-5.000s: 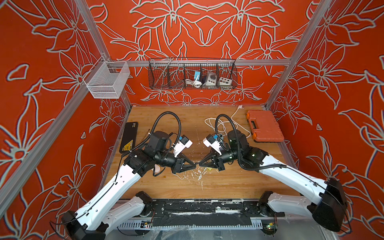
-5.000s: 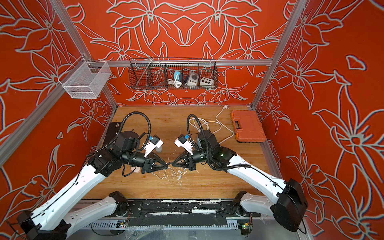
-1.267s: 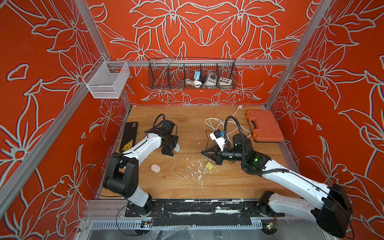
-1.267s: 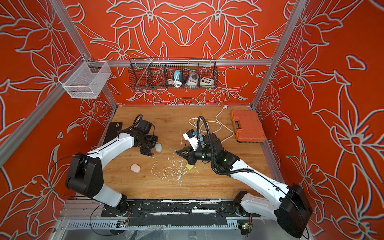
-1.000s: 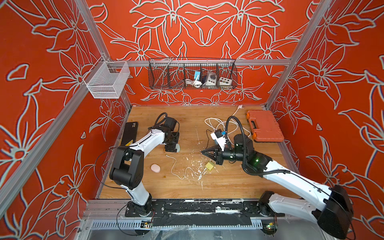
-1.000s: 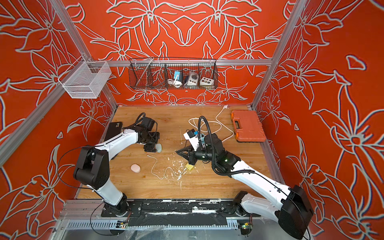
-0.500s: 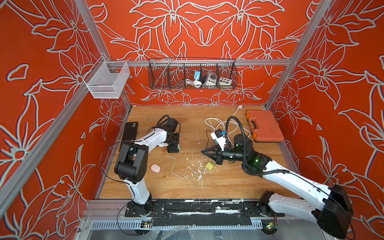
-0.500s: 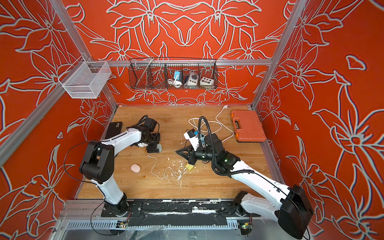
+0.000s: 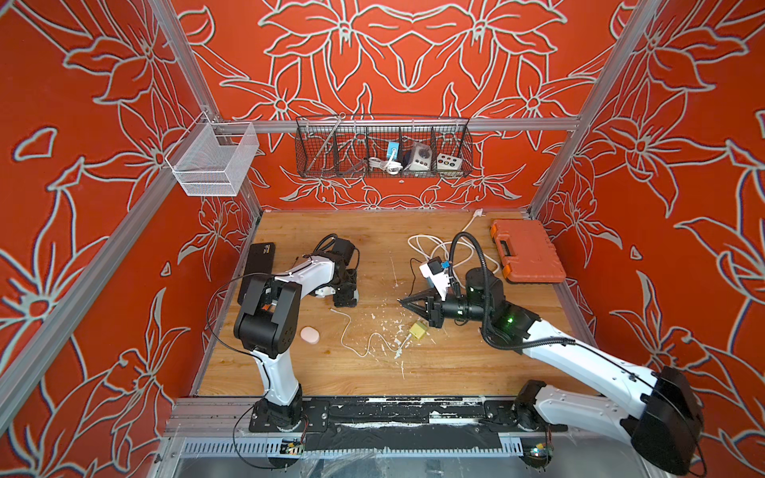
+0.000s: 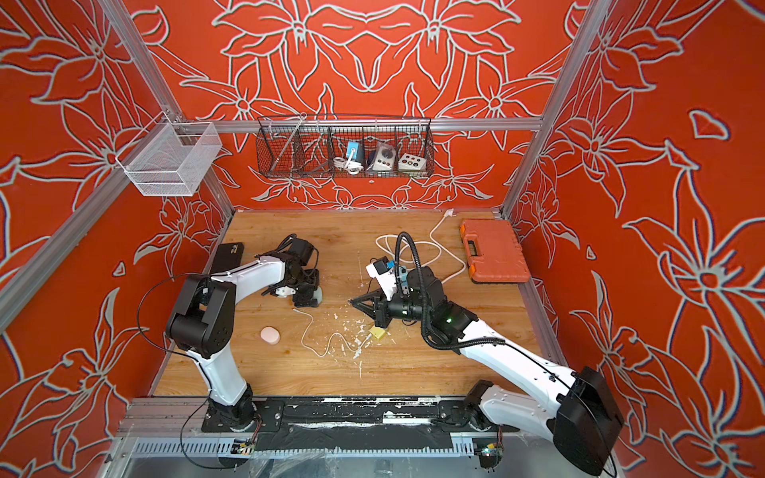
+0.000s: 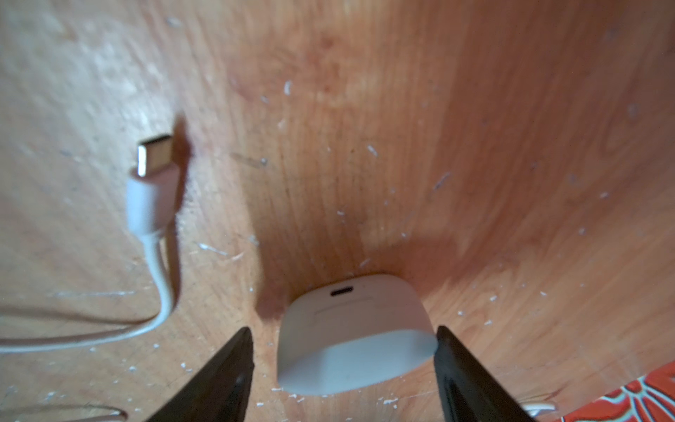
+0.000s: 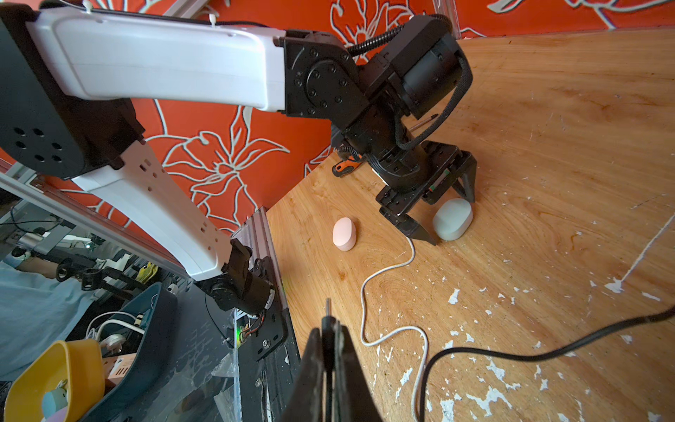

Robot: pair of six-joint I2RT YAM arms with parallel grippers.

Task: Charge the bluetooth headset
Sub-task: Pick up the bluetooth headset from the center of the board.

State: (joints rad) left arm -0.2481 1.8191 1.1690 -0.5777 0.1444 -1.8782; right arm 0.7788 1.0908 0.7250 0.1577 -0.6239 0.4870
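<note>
A white bluetooth headset case (image 11: pixel 350 329) lies on the wooden table, its charging port (image 11: pixel 341 291) facing towards my left wrist. My left gripper (image 10: pixel 308 296) points down and straddles the case. It is open: one finger (image 11: pixel 460 365) touches the case and the other stands a little off it. A white cable (image 9: pixel 364 347) runs from a yellow charger block (image 9: pixel 418 331) to a bare plug (image 11: pixel 155 151) lying beside the case. My right gripper (image 9: pixel 401 301) hovers above the table's middle, shut on a thin black plug (image 12: pixel 327 318).
A pink case (image 9: pixel 309 334) lies near the left arm's base. An orange toolbox (image 9: pixel 525 250) sits at the back right beside a coiled white cord (image 9: pixel 439 244). A black device (image 9: pixel 258 265) lies by the left wall. A wire basket (image 9: pixel 383 149) hangs on the back wall.
The left arm has folded, its elbow swinging up and forward, while its gripper stays over the white case with its jaws slightly narrower. The right arm has not moved.
</note>
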